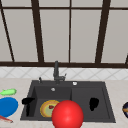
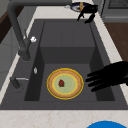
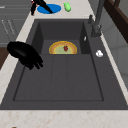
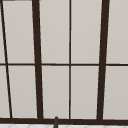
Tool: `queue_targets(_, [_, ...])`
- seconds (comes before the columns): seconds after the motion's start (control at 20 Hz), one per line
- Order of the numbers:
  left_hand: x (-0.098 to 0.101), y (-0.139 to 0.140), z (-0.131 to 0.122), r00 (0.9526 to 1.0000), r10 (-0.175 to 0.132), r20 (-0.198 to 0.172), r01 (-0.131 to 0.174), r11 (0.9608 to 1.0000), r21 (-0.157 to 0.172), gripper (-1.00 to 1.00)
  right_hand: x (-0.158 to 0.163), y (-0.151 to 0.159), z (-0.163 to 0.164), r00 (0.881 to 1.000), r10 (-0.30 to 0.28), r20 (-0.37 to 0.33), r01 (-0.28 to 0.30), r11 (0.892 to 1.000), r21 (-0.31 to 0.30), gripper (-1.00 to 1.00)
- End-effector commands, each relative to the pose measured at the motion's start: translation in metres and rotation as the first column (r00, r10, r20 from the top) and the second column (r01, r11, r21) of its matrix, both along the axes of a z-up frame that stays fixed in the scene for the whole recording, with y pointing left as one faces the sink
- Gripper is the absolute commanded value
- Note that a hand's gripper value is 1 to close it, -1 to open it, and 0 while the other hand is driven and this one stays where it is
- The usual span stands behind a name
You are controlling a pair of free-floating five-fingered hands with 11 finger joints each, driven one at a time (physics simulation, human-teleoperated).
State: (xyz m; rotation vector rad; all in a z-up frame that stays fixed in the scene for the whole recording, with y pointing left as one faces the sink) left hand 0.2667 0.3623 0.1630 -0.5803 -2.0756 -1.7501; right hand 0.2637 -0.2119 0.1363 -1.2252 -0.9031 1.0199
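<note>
Hovering over the left end of the dark sink (image 1: pixel 111 117), the left hand (image 1: pixel 28 101) is seen with its fingers held straight and loose, nothing gripped; in the left side view the same hand (image 2: pixel 107 76) reaches in from the front rim with its fingertips (image 2: pixel 90 80) directed across the basin. Just beyond and below those fingertips a round yellow-rimmed plate (image 2: pixel 65 83) is found lying flat on the floor of the deeper left basin, a small red morsel (image 2: pixel 61 83) sitting at its centre (being round, the plate offers no long axis to align with). The plate is judged to be apart from the hand, not touched by it, and much nearer to it than to the right hand (image 1: pixel 93 103), which is held over the shallower right basin with its fingers drooping downward and relaxed, nothing in them; it is also seen in the right side view (image 3: pixel 25 54), near the front rim. Behind the left hand's reach the tap (image 2: pixel 17 30) rises from the back ledge, well apart from it. Open room is left all around the plate inside the basin walls. A large red ball (image 1: pixel 67 115) is seen in the foreground, in front of the sink. Outward of the left hand, on the counter, a blue plate (image 1: pixel 7 106) and a green vegetable (image 1: pixel 8 92) are laid.
</note>
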Motion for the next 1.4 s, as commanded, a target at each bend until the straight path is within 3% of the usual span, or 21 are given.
queue_targets(0.0, [-0.006, 0.011, 0.001, 0.9998, -0.008, -0.019, 0.008, 0.9999, -0.014, -1.0, 0.0, 0.0, 0.0, 1.0, 0.0, 0.0, 0.0, 1.0, 0.0, 0.0])
queue_targets(0.25, [-0.019, 0.026, 0.0, 0.9994, -0.001, -0.034, 0.001, 1.0, -0.001, -1.0, 0.0, 0.0, 0.0, 1.0, 0.0, 0.0, 0.0, 1.0, 0.0, 0.0])
queue_targets(0.5, [-0.029, 0.049, 0.009, 0.9978, -0.005, -0.066, 0.002, 0.9993, -0.038, -1.0, 0.0, 0.0, 0.0, 1.0, 0.0, 0.0, 0.0, 1.0, 0.0, 0.0])
queue_targets(0.75, [-0.046, 0.073, 0.02, 0.996, -0.011, -0.089, 0.007, 0.9989, -0.047, -1.0, 0.0, 0.0, 0.0, 1.0, 0.0, 0.0, 0.0, 1.0, 0.0, 0.0])
queue_targets(1.35, [-0.107, 0.133, 0.025, 0.999, -0.013, -0.043, 0.012, 0.9996, -0.026, -1.0, 0.0, 0.0, 0.0, 1.0, 0.0, 0.0, 0.0, 1.0, 0.0, 0.0])
